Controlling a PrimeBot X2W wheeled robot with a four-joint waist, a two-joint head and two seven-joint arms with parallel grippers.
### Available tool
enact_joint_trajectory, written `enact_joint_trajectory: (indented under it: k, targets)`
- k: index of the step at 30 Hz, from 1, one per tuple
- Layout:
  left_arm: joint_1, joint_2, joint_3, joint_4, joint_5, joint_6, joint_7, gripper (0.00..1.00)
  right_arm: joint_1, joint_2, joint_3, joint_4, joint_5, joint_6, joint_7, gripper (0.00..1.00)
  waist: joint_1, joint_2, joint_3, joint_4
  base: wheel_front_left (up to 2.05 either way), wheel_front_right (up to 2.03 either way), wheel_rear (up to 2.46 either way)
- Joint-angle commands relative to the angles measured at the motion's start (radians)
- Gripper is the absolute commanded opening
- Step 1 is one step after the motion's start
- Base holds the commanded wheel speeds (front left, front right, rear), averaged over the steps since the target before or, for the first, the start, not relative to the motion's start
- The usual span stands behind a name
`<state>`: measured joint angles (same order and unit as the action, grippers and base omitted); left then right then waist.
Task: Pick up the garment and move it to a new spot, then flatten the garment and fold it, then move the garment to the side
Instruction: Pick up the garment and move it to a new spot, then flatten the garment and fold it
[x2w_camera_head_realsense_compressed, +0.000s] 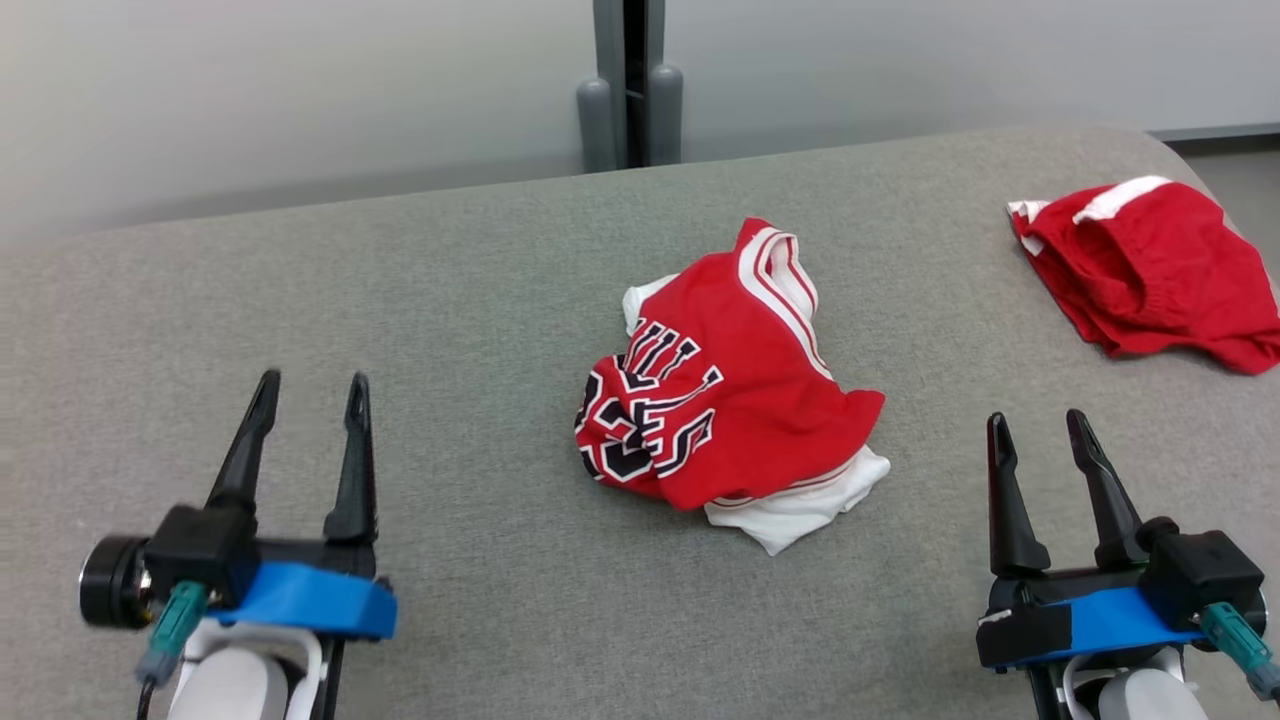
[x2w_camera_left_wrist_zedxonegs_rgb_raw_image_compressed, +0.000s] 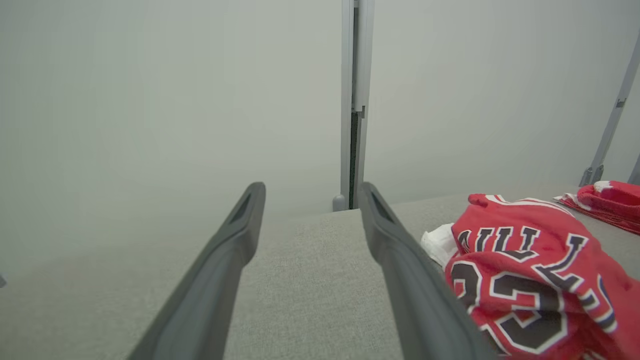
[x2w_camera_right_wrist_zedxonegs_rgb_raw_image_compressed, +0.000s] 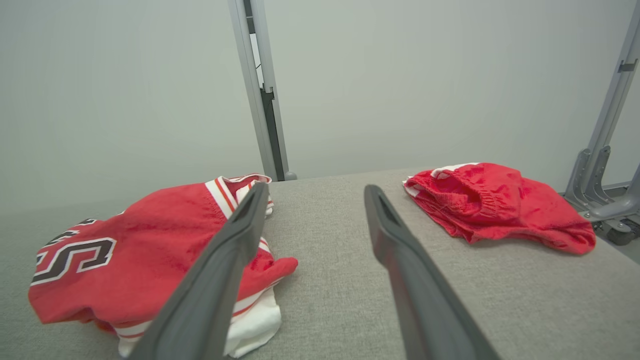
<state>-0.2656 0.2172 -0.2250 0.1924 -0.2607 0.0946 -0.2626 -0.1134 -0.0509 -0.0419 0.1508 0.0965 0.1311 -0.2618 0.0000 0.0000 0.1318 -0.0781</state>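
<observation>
Lying crumpled in the centre of the head view is a red basketball jersey (x2w_camera_head_realsense_compressed: 725, 400) with black-and-white lettering and white trim, on a grey fabric-covered table (x2w_camera_head_realsense_compressed: 400, 300). At lower left, my left gripper (x2w_camera_head_realsense_compressed: 312, 380) has its two dark fingers spread apart, holding nothing. At lower right, my right gripper (x2w_camera_head_realsense_compressed: 1036, 418) is likewise spread and empty. The jersey sits between them, touching neither. A pair of red shorts (x2w_camera_head_realsense_compressed: 1150, 265) lies bunched at the upper right edge.
</observation>
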Motion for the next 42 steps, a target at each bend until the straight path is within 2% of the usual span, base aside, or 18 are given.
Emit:
enact_joint_trajectory:
  k: [1,14,25,31,42]
  targets:
    - [0.025,-0.001,0.011,-0.007,0.005,0.001,-0.003,1.0,0.014,0.001,0.0,0.001,-0.005,-0.001,-0.004,1.0,0.0,0.0,-0.012,0.013,0.0,0.0,0.0]
    - [0.193,-0.069,0.147,-0.027,0.049,-0.051,-0.003,1.0,0.056,0.001,0.007,0.032,0.015,-0.001,-0.004,1.0,0.0,0.0,-0.058,0.039,0.0,0.0,0.0]
    - [0.203,-0.109,0.2,-0.021,0.096,-0.095,-0.003,1.0,0.05,0.001,0.015,0.053,0.014,-0.001,-0.004,1.0,0.0,0.0,-0.061,0.043,0.0,0.0,0.0]
    - [0.187,-0.122,0.219,-0.027,0.115,-0.11,-0.003,1.0,-0.012,0.0,0.052,0.073,-0.008,-0.001,-0.004,1.0,0.0,0.0,-0.043,0.038,0.0,0.0,0.0]
    - [0.126,-0.144,0.212,-0.031,0.14,-0.137,-0.003,1.0,-0.14,-0.031,0.065,0.305,-0.038,-0.001,-0.003,1.0,0.0,0.0,0.02,0.073,0.0,0.0,0.0]
